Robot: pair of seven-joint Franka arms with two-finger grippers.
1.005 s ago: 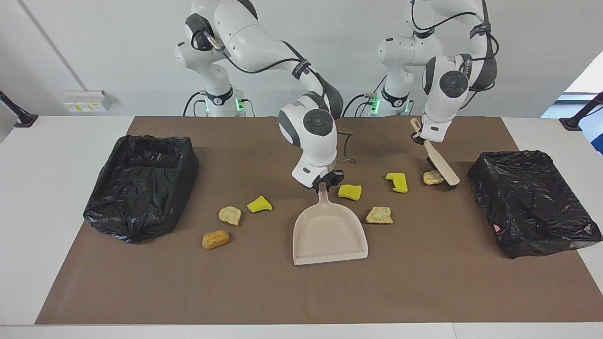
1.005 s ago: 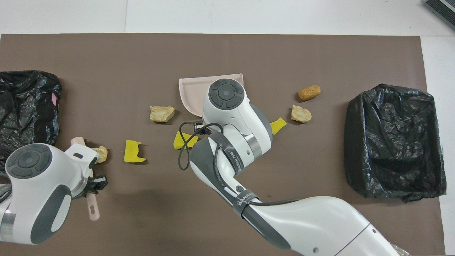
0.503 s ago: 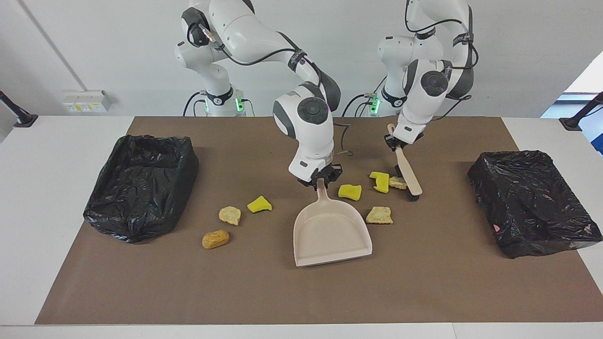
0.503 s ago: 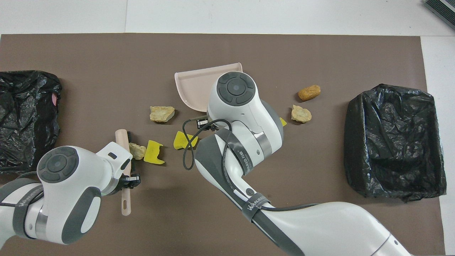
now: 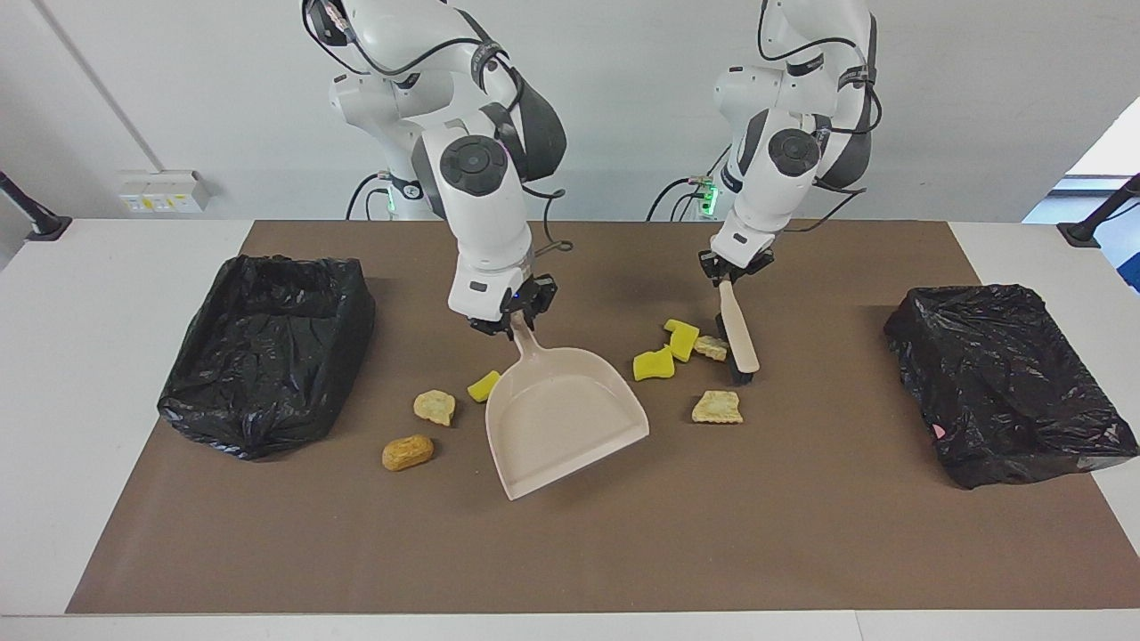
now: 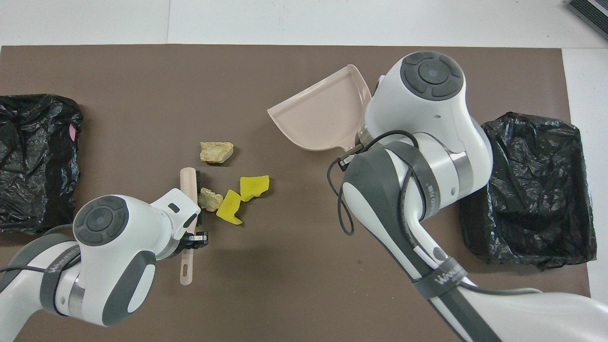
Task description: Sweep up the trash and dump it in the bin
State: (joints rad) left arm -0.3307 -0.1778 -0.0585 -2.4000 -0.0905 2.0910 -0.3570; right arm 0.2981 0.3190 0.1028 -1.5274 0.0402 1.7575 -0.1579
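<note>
Overhead, right arm [image 6: 418,142] hides three trash lumps and part of one black bin [image 6: 532,190], the other bin [image 6: 38,156] is cut by the frame edge, dustpan [image 6: 323,118] handle hidden too.

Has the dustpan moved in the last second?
Yes. The dustpan, held by the right gripper, has swung toward the right arm's end of the table, closer to that end's black bin, and now lies askew.
</note>
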